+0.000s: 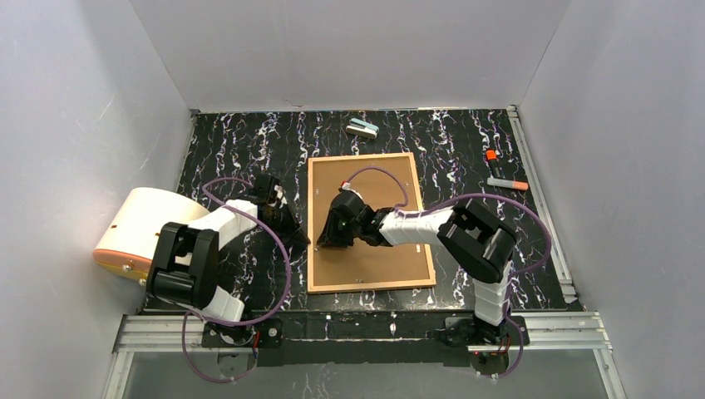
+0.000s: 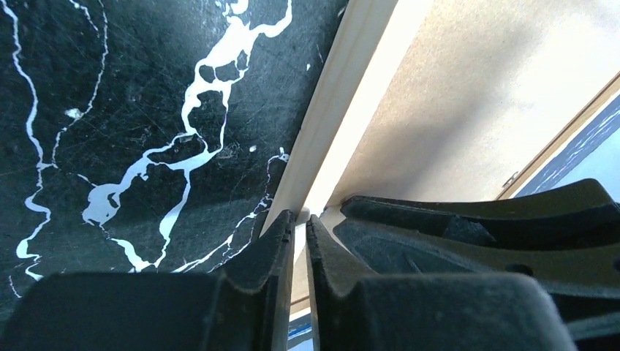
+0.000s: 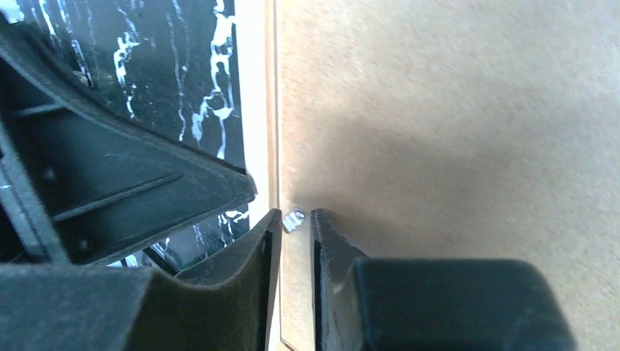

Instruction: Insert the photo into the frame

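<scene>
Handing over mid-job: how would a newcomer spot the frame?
On the black marbled table, look dead centre for the biggest flat rectangle. The frame alone has a thin light-wood border around plain brown board; the markers to its right are small.

Robot lab cell; white panel walls; black marbled tabletop; two arms on an aluminium rail

The frame is lying flat, back side up: thin light-wood border, brown board filling it. Its left edge is sitting just beside the left gripper fingertips, and a little metal tab there is getting nipped by the right gripper.
</scene>
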